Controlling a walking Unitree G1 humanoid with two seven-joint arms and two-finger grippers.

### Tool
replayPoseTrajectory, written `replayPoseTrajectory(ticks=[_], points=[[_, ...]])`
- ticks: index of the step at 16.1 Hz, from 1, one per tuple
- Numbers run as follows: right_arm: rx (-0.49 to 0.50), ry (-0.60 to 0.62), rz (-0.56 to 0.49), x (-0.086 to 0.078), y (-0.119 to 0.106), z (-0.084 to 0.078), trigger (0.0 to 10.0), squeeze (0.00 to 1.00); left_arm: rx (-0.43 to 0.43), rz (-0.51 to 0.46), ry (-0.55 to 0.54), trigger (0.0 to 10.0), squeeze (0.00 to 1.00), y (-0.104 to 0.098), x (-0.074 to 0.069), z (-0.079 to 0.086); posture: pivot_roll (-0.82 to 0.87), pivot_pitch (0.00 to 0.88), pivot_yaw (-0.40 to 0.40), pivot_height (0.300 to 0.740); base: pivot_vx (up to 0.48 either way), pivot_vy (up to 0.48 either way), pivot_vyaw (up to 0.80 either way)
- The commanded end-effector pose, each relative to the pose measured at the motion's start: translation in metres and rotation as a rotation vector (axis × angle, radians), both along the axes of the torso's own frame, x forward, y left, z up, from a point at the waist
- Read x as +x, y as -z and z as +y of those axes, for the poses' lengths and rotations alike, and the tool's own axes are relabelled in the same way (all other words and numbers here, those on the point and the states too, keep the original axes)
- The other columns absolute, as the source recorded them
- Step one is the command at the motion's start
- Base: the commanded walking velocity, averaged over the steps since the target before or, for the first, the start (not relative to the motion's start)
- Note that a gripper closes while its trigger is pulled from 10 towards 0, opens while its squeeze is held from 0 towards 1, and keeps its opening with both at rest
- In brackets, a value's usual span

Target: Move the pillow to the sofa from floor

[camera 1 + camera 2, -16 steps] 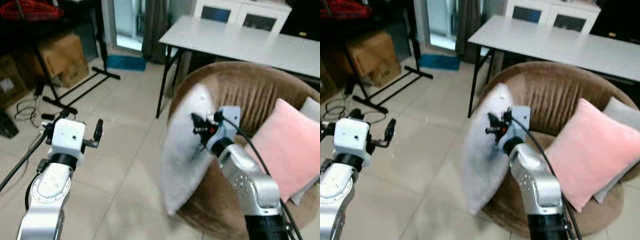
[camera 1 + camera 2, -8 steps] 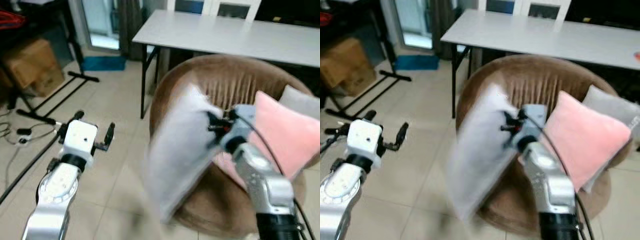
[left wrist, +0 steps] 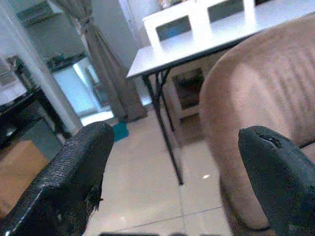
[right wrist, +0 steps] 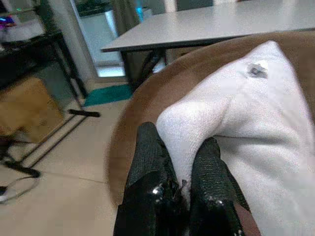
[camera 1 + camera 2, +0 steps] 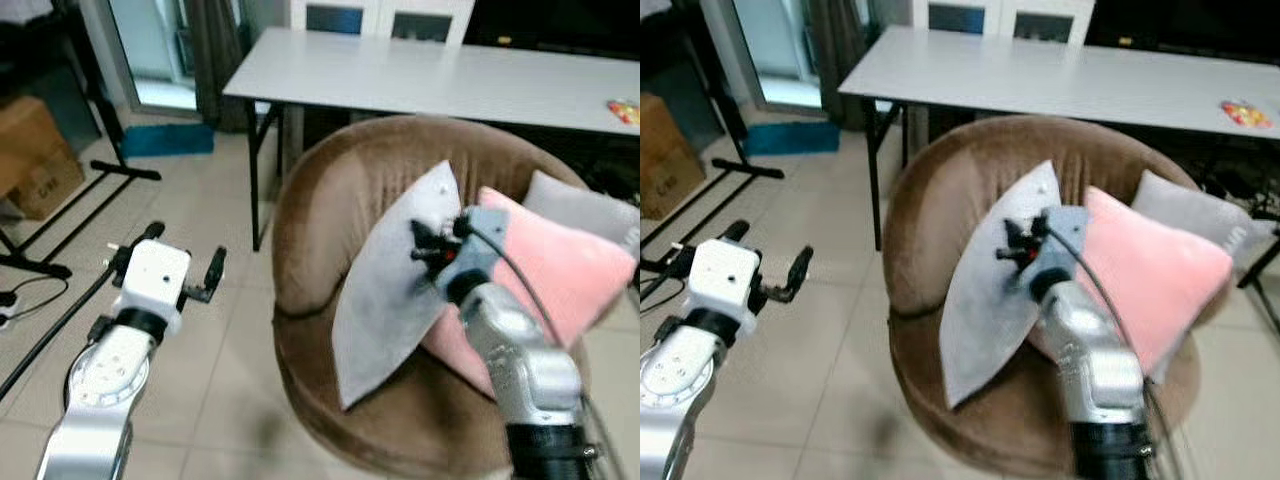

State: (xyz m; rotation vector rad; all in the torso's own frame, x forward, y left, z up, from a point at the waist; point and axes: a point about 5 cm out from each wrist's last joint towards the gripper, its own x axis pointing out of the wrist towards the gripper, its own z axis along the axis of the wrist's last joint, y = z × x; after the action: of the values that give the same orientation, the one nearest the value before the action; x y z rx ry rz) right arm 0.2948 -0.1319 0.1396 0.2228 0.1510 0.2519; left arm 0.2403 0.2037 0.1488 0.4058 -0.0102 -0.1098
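A light grey pillow point(image 5: 390, 285) hangs tilted over the seat of the round brown sofa chair point(image 5: 330, 200), its lower corner down near the seat. My right gripper point(image 5: 424, 243) is shut on the pillow's upper edge; in the right wrist view the black fingers point(image 4: 147, 162) pinch a fold of the white-grey pillow point(image 4: 256, 123). My left gripper point(image 5: 183, 262) is open over the tiled floor, left of the chair, holding nothing. In the left wrist view its fingers point(image 3: 74, 172) stand wide apart, with the brown chair point(image 3: 266, 113) ahead.
A pink cushion point(image 5: 560, 275) and a grey cushion point(image 5: 585, 210) rest against the chair's right side. A white table point(image 5: 430, 75) stands behind the chair. A black stand point(image 5: 110, 160), a cardboard box point(image 5: 30, 150) and cables lie on the floor to the left.
The camera has swung toward the chair. My right gripper has moved the pillow a little farther over the chair's seat. The left gripper stays open.
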Motion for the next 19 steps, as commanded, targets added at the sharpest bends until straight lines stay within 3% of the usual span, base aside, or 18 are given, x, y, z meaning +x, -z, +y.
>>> replayPoseTrajectory(ticks=[1, 19], points=[[0.0, -0.008, -0.08, 0.0031, -0.0159, 0.0006, 10.0, 0.0, -0.001, -0.001, 0.017, 10.0, 0.05, -0.0024, 0.0015, -0.0017, 0.0, 0.0, -0.022, 0.74, 0.285, 0.0, 0.0], [-0.007, 0.0, -0.076, 0.0059, -0.0132, 0.0024, 10.0, 0.0, 0.001, 0.015, 0.041, 10.0, 0.06, -0.0021, -0.0012, -0.0028, 0.02, 0.0, -0.03, 0.74, 0.286, 0.0, 0.0]])
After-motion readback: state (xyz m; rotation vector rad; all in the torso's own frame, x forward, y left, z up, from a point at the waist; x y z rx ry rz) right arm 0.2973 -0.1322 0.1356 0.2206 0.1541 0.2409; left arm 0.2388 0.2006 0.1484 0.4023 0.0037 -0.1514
